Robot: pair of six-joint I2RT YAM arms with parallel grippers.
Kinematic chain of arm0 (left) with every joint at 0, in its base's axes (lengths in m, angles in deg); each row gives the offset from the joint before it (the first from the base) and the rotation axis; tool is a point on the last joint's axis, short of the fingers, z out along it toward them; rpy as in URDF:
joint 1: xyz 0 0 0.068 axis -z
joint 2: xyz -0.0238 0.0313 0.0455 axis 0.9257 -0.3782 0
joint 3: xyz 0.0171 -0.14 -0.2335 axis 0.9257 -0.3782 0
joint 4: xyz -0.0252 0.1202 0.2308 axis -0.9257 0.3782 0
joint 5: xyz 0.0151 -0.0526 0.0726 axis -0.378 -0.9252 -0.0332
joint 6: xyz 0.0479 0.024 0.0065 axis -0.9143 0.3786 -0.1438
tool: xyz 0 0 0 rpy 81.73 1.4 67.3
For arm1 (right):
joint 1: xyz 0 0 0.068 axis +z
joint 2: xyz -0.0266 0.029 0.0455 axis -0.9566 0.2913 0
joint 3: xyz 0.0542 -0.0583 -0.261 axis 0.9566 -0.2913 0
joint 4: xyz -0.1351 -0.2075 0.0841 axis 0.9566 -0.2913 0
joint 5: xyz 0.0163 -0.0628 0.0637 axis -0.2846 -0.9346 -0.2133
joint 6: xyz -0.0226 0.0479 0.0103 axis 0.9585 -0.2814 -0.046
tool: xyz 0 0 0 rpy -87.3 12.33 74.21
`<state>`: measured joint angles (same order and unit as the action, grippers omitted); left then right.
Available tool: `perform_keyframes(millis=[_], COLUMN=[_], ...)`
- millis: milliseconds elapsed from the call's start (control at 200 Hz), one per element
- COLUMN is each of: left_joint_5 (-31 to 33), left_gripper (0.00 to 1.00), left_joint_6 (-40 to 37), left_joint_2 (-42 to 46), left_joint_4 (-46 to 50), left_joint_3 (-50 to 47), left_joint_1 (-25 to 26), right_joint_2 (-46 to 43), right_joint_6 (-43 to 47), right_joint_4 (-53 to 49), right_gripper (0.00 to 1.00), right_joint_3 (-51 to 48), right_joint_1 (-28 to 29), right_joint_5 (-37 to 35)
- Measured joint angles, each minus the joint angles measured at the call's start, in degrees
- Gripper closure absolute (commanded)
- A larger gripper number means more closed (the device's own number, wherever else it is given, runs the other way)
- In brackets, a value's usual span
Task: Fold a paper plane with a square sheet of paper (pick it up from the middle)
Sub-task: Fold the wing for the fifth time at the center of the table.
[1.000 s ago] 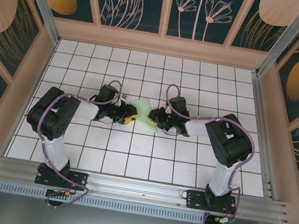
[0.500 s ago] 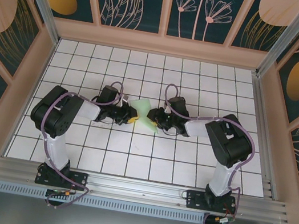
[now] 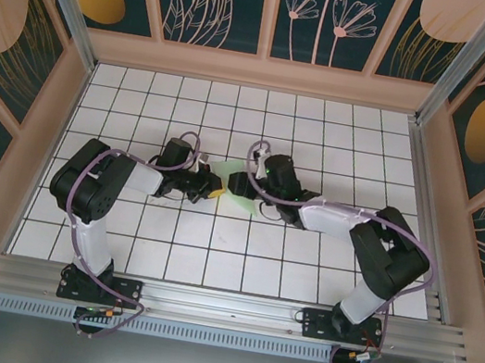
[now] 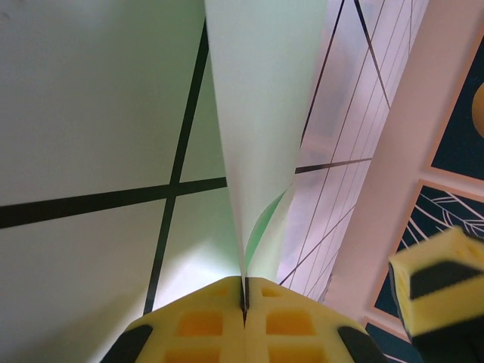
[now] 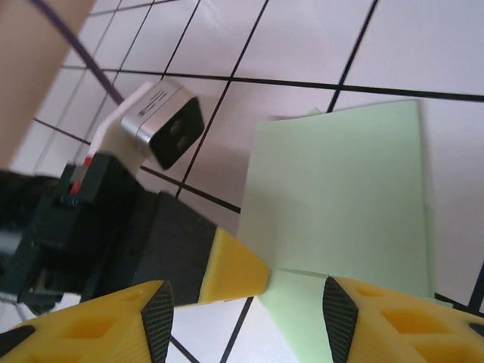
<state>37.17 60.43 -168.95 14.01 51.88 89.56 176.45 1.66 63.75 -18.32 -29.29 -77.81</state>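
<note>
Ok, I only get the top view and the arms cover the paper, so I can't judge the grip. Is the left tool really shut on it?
Observer: Yes. Its wrist camera shows the left tool pinched shut on a folded edge of the paper.
Operator: And the right tool?
Observer: The right tool is open, raised above the paper without clamping it.
Operator: Is the fold pressed flat?
Observer: No. Just past the pinch, the layers spread apart.

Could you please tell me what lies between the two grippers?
The folded sheet of paper, pinched by the left gripper; the right wrist view shows it.
</note>
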Motion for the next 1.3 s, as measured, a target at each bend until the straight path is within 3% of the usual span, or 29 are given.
perform_keyframes(millis=[195,625,961,1301], left_joint_5=[0.0,0.0,0.2,0.5], left_gripper=[0.99,0.99,0.99,0.99], left_joint_6=[0.9,1.5,1.5,1.5], left_joint_2=[0.0,0.9,1.1,1.1], left_joint_4=[0.2,1.5,3.1,4.2], left_joint_3=[0.5,1.7,2.2,2.6], left_joint_1=[0.0,0.0,0.0,0.0], right_joint_2=[0.5,7.5,11.0,12.5], right_joint_6=[12.3,26.2,31.5,35.8], right_joint_4=[-0.1,0.0,2.8,6.3], right_gripper=[0.45,0.53,0.6,0.72], right_joint_3=[-2.7,-2.4,-1.4,-1.4], right_joint_1=[6.4,11.0,12.3,12.7], right_joint_5=[-11.5,-27.1,-35.1,-37.2])
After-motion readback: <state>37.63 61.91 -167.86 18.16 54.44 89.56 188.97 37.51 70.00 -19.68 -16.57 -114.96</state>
